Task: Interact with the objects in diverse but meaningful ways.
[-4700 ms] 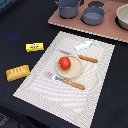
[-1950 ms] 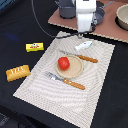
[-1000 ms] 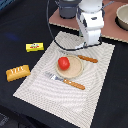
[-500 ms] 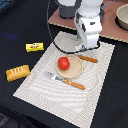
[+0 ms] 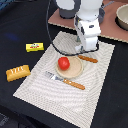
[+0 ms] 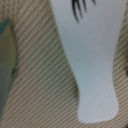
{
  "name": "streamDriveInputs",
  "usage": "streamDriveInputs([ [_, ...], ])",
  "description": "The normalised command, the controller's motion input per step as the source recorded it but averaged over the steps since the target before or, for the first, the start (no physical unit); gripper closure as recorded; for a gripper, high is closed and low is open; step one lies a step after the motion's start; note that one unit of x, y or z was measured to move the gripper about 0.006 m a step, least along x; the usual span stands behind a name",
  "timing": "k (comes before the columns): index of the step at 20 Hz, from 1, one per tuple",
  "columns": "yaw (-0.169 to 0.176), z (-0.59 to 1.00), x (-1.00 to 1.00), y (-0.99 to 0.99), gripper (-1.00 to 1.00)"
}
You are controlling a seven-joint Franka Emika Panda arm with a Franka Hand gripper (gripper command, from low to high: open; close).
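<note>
White fish [image 6: 95,60] fills the wrist view, dark fin marks at one end, lying flat on the striped placemat [image 5: 45,85]. Exterior view: the fish is hidden under the gripper [image 5: 88,50], which sits low at the plate's [image 5: 75,70] 1 o'clock; can't tell if the jaws are apart or closed. Red tomato [image 5: 63,63] on the plate. Yellow box [image 5: 34,47] at the plate's 10 o'clock, bread loaf [image 5: 17,72] at 9 o'clock, both off the mat. Fork [image 5: 65,80] at 6 o'clock, knife [image 5: 88,59] at 2. Grey pot [image 5: 123,16] far at 1 o'clock.
</note>
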Motion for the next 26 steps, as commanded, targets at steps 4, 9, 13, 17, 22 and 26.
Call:
streamDriveInputs([
  [4, 0.006, -0.08, 0.29, 0.01, 1.0],
  [9, 0.01, 0.01, 0.16, 0.01, 1.0],
  [13, 0.005, 1.0, -0.12, 0.06, 1.0],
  [17, 0.0, 1.0, -0.07, -0.33, 1.0],
  [22, -0.001, 1.0, 0.0, -0.81, 1.0],
  [26, 0.0, 0.75, -0.01, -0.95, 1.0],
])
